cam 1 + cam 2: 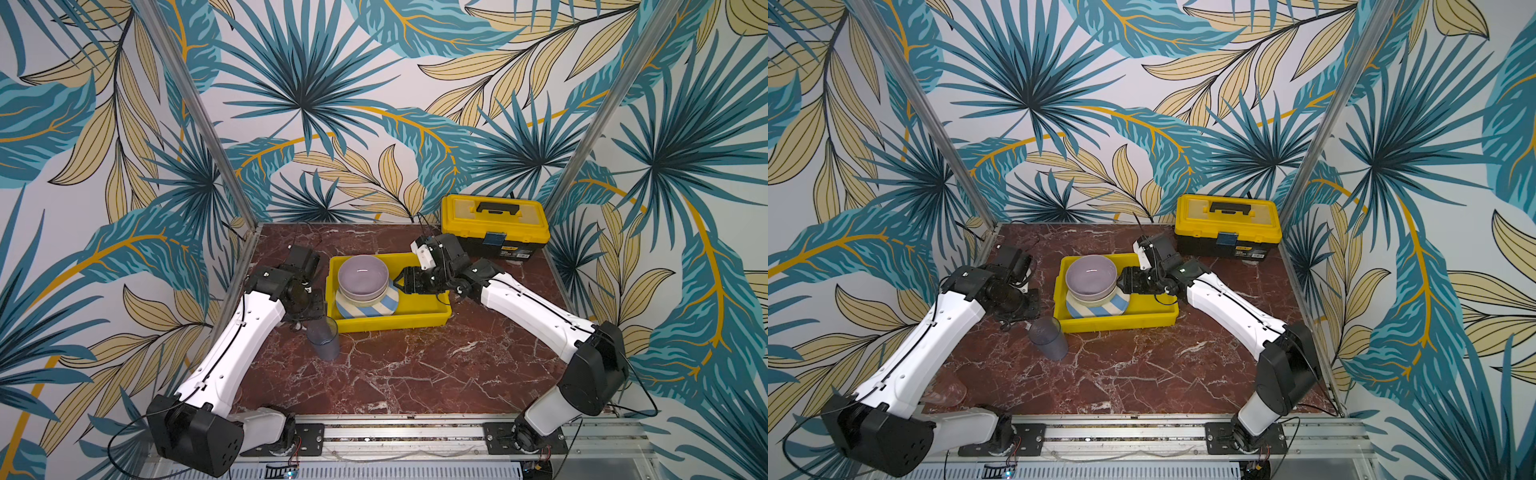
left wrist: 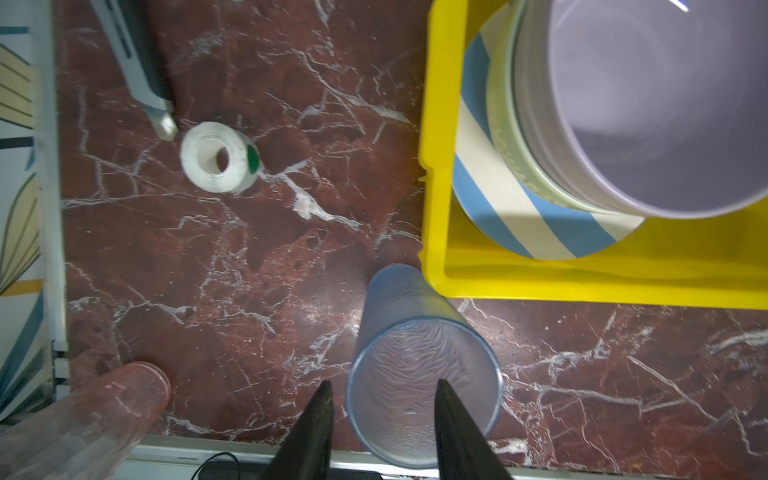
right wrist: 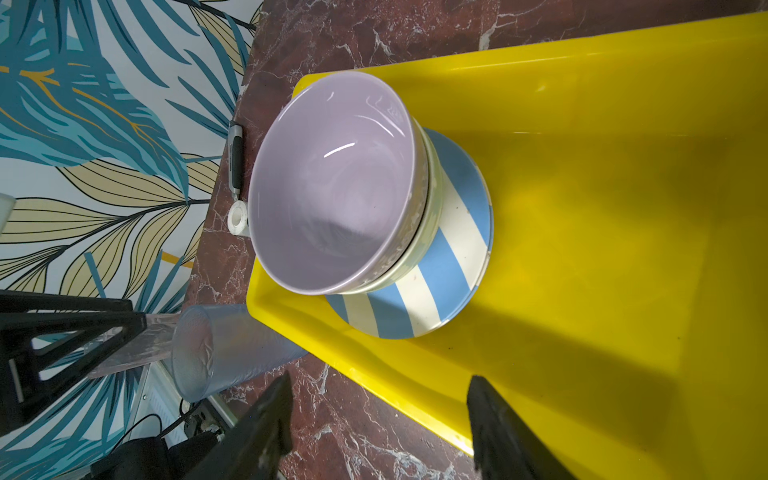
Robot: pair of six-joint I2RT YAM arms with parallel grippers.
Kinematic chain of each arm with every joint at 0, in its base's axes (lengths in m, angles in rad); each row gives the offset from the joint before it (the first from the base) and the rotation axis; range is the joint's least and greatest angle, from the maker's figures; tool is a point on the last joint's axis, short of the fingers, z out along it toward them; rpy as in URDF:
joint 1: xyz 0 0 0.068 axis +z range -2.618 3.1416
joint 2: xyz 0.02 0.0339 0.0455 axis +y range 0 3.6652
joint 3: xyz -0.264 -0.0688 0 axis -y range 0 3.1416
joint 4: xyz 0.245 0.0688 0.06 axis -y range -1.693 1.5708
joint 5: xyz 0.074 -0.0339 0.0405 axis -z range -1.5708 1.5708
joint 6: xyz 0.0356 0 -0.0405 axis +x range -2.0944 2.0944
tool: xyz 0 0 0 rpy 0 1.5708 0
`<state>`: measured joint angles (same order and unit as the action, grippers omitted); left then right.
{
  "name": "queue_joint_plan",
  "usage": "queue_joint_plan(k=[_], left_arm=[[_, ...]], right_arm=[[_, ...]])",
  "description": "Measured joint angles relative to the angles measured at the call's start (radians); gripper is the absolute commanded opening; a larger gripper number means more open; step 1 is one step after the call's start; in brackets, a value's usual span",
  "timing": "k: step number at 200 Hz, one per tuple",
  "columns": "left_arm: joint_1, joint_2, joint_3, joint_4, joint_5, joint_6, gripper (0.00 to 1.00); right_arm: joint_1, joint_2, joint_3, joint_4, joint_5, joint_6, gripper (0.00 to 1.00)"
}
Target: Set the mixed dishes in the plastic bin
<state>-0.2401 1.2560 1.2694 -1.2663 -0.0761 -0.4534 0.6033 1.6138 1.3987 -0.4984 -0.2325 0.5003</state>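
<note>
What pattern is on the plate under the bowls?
The plate has broad blue and cream-white stripes; the right wrist view shows it best.

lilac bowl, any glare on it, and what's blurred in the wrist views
Right wrist view: a thin white glint inside the lilac bowl, a soft shadow across the bin floor. Left wrist view: the bowl and the clear tumbler are blurred, the blue tumbler somewhat sharper.
</note>
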Motion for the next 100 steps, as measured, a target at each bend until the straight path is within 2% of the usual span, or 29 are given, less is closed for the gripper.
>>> queue_joint_plan(k=[40,84,100], left_arm=[[0.063,0.003,-0.086,-0.012,0.010,0.004,0.39],[0.069,0.029,-0.131,-0.003,0.080,0.010,0.37],[0.070,0.029,-0.134,0.006,0.100,0.011,0.33]], right_arm=[[0.002,0.000,0.020,-0.031,0.027,-0.020,0.68],[0.002,0.000,0.029,-0.050,0.050,-0.038,0.68],[0.003,0.000,0.029,-0.056,0.053,-0.037,0.68]])
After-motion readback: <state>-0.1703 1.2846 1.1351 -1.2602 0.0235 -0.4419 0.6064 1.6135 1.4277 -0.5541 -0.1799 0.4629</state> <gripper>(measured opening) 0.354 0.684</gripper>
